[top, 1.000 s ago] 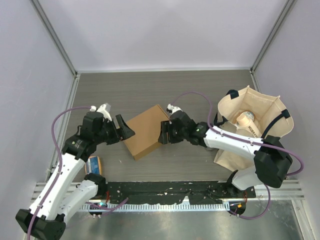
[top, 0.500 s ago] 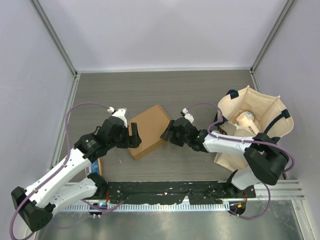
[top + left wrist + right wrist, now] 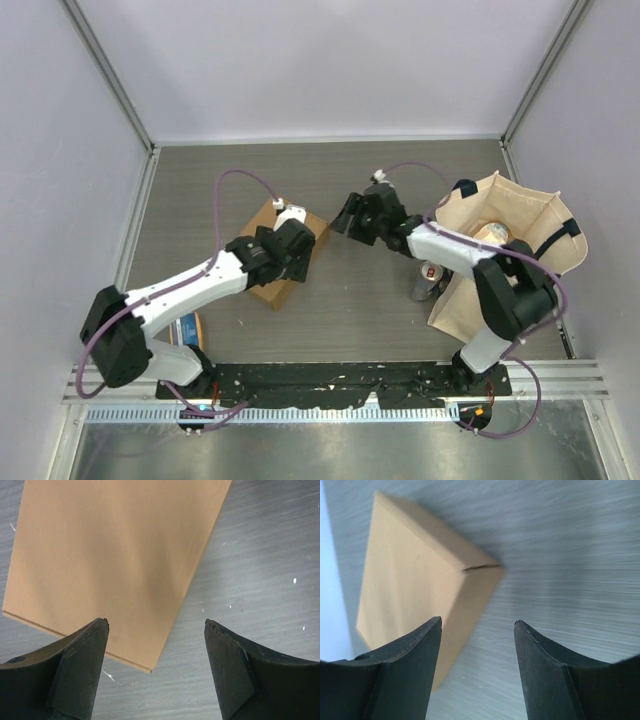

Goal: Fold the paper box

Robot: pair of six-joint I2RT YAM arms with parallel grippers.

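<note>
The paper box point(image 3: 273, 292) is a closed, shallow brown cardboard mailer lying flat on the table, left of centre. My left gripper point(image 3: 297, 250) hovers over its right half and hides much of it. In the left wrist view the box point(image 3: 115, 555) fills the upper left. One corner of it lies below the open left gripper point(image 3: 156, 625), which holds nothing. My right gripper point(image 3: 343, 218) is off the box's right corner, apart from it. The right wrist view shows the box point(image 3: 410, 590) ahead to the left, and the right gripper point(image 3: 477, 622) open over bare table.
A beige tote bag point(image 3: 520, 215) with dark handles stands at the right with a can point(image 3: 490, 234) inside. Another can point(image 3: 428, 278) stands by the bag's left side. A small orange-and-blue packet point(image 3: 188, 328) lies near the left arm's base. Grey walls enclose the table.
My left arm has swung in from the left until its gripper is over the box. My right gripper has pulled back from the box's right edge, towards the far side of the table.
</note>
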